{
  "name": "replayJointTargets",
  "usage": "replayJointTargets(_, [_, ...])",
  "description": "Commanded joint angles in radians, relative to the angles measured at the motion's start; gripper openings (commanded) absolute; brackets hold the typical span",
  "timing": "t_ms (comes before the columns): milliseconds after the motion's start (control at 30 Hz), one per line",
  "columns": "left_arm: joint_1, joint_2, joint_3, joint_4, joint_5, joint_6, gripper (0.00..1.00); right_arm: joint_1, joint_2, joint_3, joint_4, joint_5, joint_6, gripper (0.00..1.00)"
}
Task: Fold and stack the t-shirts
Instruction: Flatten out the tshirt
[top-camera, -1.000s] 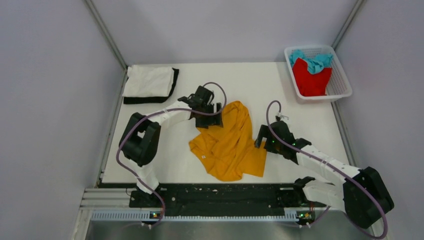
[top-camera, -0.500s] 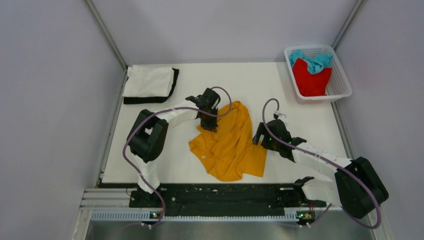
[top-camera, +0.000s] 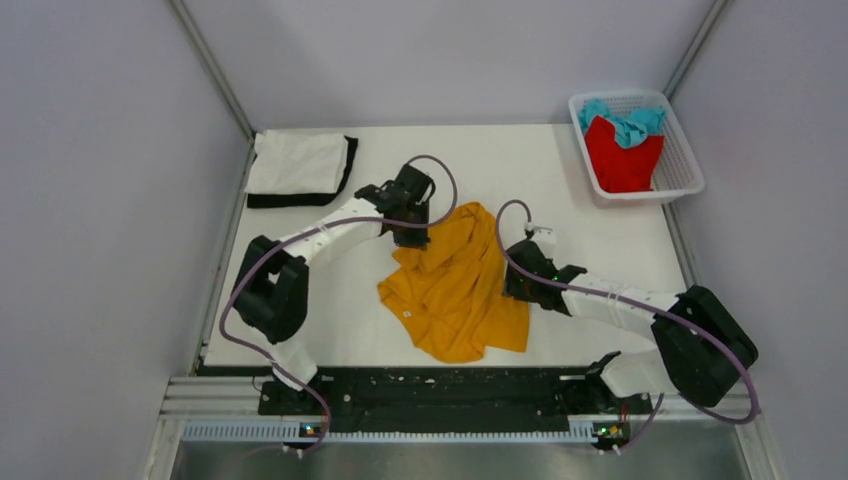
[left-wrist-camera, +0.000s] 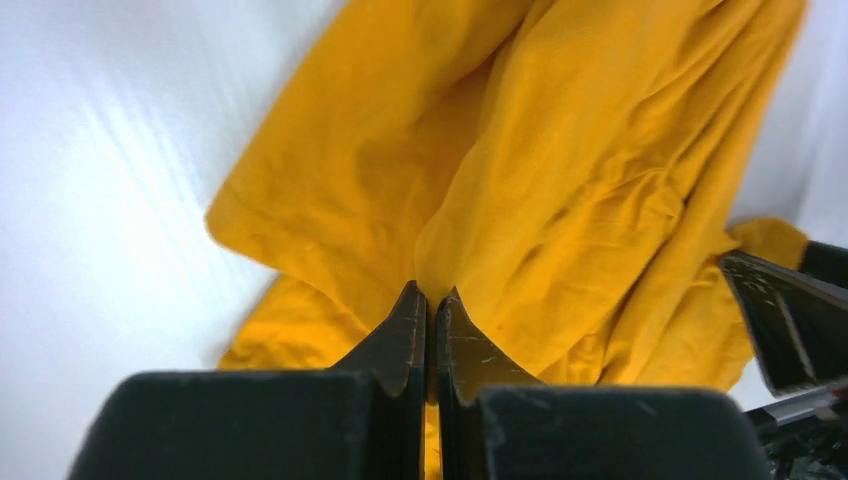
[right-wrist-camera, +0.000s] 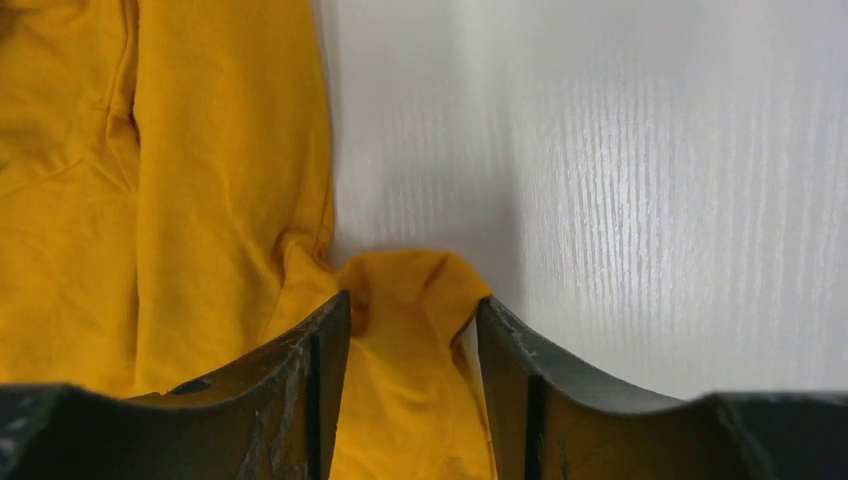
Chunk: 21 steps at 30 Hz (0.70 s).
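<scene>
Top external shows the orange-yellow shirt (top-camera: 455, 290) crumpled between the tools, the left tool (left-wrist-camera: 431, 300) clamped on it and the right tool (right-wrist-camera: 410, 320) parted astride its hem, with the white shirt (top-camera: 298, 160) folded over the black shirt (top-camera: 300, 201) beyond the left tool and the red shirt (top-camera: 620, 155) and teal shirt (top-camera: 630, 123) unfolded beyond the right tool.

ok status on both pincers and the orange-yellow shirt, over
Left pincer shut on a fold of the crumpled orange-yellow cloth t-shirt. Right pincer open, astride a bunched edge. White mesh plastic basket far right corner, not in the way.
</scene>
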<state>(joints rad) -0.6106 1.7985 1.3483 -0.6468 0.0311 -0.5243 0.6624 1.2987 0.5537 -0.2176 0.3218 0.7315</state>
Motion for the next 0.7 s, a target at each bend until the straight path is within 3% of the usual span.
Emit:
replayJointTargets(0, [-0.004,-0.167,-0.001,-0.031,-0.144,-0.009,0.00,0.043,0.083,0.051,-0.119,0.087,0.032,0.42])
replayJointTargets(100, [-0.005,-0.200,0.000,-0.060,-0.226,-0.015,0.00,0.078,0.139,0.073,-0.134,0.106,0.041,0.26])
replayJointTargets(200, [-0.002,-0.219,0.004,-0.099,-0.318,-0.031,0.00,0.109,0.158,0.096,-0.185,0.174,0.067,0.00])
replayJointTargets(367, [0.043,-0.316,0.045,-0.175,-0.470,-0.052,0.00,0.111,0.024,0.241,-0.375,0.507,0.039,0.00])
replayJointTargets(467, [0.070,-0.434,0.079,-0.202,-0.555,-0.048,0.00,0.111,-0.130,0.371,-0.380,0.618,-0.079,0.00])
replayJointTargets(667, [0.072,-0.776,0.114,-0.157,-0.634,0.049,0.00,0.112,-0.420,0.573,-0.209,0.531,-0.416,0.00])
